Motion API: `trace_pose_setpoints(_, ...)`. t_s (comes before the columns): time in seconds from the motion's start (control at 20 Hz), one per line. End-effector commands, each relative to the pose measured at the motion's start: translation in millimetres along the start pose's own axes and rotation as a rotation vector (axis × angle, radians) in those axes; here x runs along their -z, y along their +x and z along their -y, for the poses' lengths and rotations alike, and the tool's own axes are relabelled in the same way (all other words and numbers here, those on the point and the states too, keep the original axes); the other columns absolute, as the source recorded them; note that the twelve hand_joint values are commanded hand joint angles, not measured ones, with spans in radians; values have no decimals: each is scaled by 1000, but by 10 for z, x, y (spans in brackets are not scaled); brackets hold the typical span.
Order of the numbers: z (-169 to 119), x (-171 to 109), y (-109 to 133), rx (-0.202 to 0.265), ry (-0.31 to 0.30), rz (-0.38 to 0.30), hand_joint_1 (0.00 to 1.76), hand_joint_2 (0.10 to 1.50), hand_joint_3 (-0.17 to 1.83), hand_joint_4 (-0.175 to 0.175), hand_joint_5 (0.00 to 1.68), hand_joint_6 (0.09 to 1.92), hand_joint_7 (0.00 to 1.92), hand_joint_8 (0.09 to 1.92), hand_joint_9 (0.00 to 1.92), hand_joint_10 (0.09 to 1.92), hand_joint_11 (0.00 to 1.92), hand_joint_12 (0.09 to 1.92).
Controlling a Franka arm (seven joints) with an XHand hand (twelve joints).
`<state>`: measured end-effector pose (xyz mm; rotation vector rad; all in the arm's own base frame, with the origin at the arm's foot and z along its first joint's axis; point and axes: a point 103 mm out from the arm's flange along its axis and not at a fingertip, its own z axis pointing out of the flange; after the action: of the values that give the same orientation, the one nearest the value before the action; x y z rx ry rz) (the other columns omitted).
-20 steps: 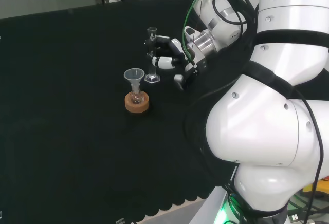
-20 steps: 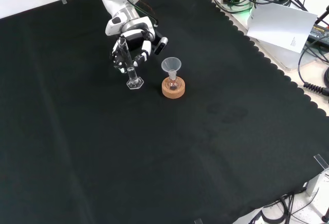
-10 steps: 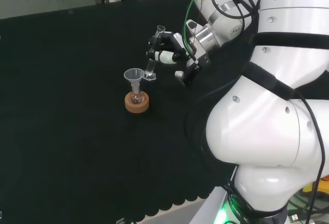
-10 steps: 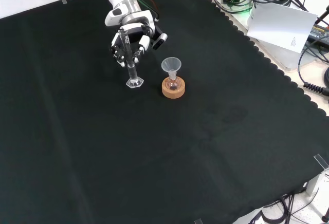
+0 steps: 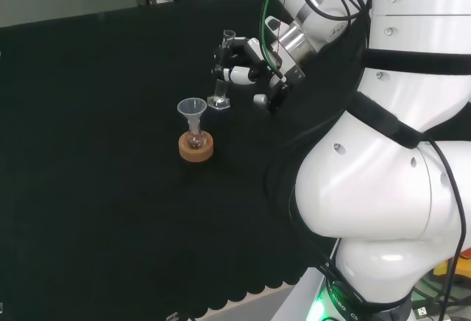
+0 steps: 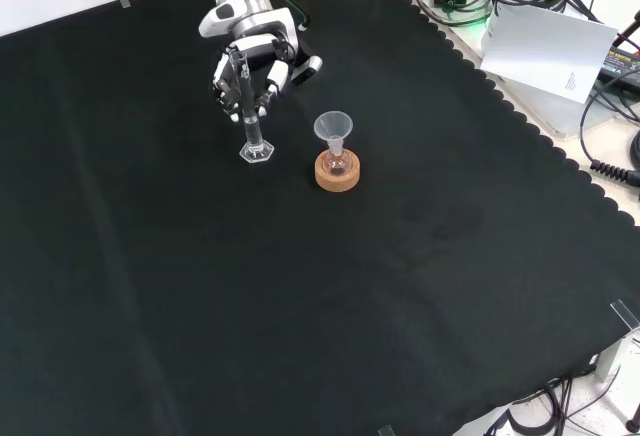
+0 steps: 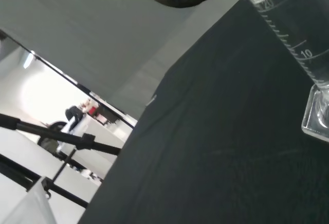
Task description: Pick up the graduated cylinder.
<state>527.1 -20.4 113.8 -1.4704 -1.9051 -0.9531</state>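
Observation:
The graduated cylinder (image 5: pixel 222 71) (image 6: pixel 248 109) is a slim clear tube on a hexagonal foot. It hangs lifted off the black cloth, a little tilted. My hand (image 5: pixel 245 71) (image 6: pixel 252 61) is shut on its upper part, fingers curled round the tube. In the wrist view the cylinder (image 7: pixel 293 34) is close and large, with printed scale marks and its clear foot showing above the cloth.
A small flask with a clear funnel (image 5: pixel 192 109) (image 6: pixel 333 128) in its neck stands on a cork ring (image 5: pixel 196 148) (image 6: pixel 337 172), close beside the cylinder's foot. The arm's white links (image 5: pixel 397 137) take up the head view's right. Papers and cables (image 6: pixel 550 46) lie beyond the cloth's scalloped edge.
My hand has risen with the cylinder: its foot left the cloth and now hangs higher, farther from the cork ring.

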Motion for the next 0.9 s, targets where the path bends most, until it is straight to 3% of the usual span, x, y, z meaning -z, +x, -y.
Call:
trace_pose_setpoints(0.05,-10,178,94,-5,77,140,1246,1156,-1,-175,886,1128,919,1127,1321,222,1109,841)
trace_pose_setpoints(0.5,60,472,337,-31,169,312,1250,1147,-2,-175,902,1103,940,1098,1354,202,1148,825)
trace_pose_setpoints(0.9,287,621,549,-59,242,435,1255,1135,-2,-175,924,1068,966,1060,1389,170,1167,804)
